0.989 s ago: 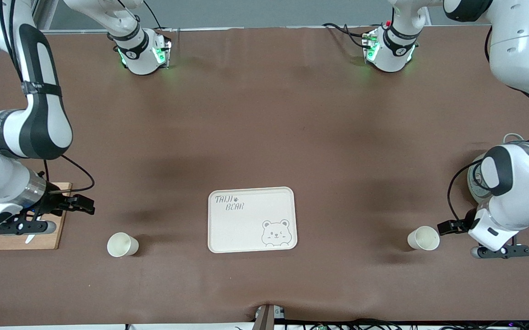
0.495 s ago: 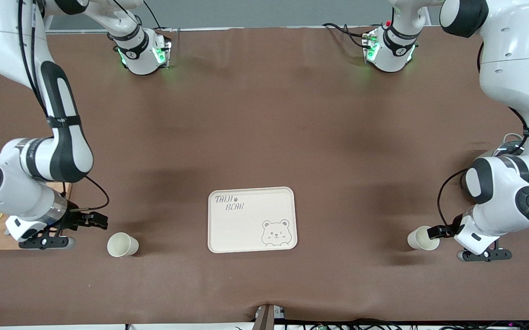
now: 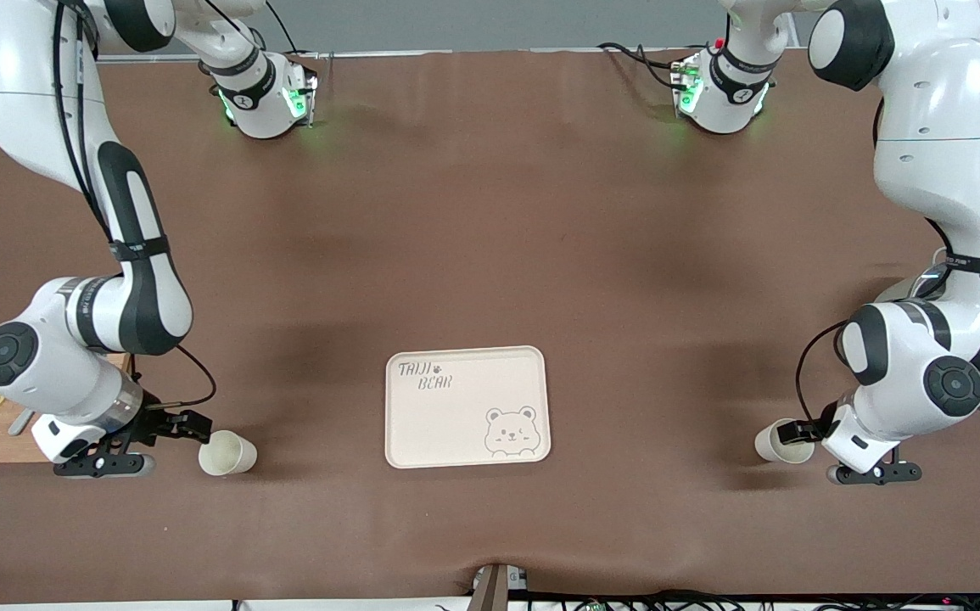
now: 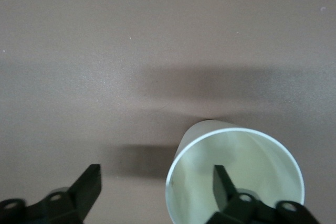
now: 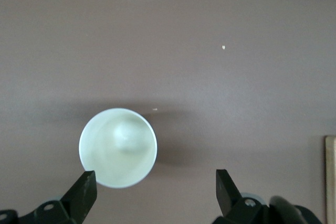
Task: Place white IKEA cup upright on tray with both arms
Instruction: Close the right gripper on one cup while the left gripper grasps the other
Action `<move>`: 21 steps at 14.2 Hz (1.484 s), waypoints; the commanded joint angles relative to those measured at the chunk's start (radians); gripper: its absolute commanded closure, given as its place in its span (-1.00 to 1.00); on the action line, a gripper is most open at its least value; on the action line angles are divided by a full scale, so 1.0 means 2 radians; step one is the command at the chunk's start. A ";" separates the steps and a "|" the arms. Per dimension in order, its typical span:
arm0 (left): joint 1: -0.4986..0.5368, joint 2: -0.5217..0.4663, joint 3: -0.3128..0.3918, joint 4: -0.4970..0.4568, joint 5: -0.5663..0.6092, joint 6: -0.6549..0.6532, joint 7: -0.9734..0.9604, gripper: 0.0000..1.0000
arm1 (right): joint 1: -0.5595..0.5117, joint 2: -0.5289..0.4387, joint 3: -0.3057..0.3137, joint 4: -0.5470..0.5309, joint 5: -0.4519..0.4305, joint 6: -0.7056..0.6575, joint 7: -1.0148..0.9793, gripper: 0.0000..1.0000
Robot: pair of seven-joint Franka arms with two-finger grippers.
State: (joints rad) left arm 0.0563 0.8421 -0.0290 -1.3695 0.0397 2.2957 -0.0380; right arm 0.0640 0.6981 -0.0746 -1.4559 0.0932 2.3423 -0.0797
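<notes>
White cup point(image 3: 226, 452) at the right arm's end stands upright; we log the right gripper point(image 3: 188, 424) spread wide, one finger point(image 5: 84, 195) at its rim.

Cream tray point(image 3: 466, 406) sits mid-table, well apart from both grippers.

Second white cup point(image 3: 781, 442) at the left arm's end; left gripper point(image 3: 799, 431) unclenched, one finger point(image 4: 226, 190) inside its mouth, the other outside.
</notes>
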 commanded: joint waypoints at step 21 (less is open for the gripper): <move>-0.023 -0.036 -0.007 0.051 -0.024 -0.046 -0.064 1.00 | -0.001 0.093 0.000 0.057 0.006 0.052 -0.015 -1.00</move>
State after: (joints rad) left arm 0.0315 0.7748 -0.0485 -1.2950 0.0071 2.2552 -0.1342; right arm 0.0646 0.8721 -0.0794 -1.3694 0.0935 2.4580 -0.0917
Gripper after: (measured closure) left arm 0.956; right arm 0.000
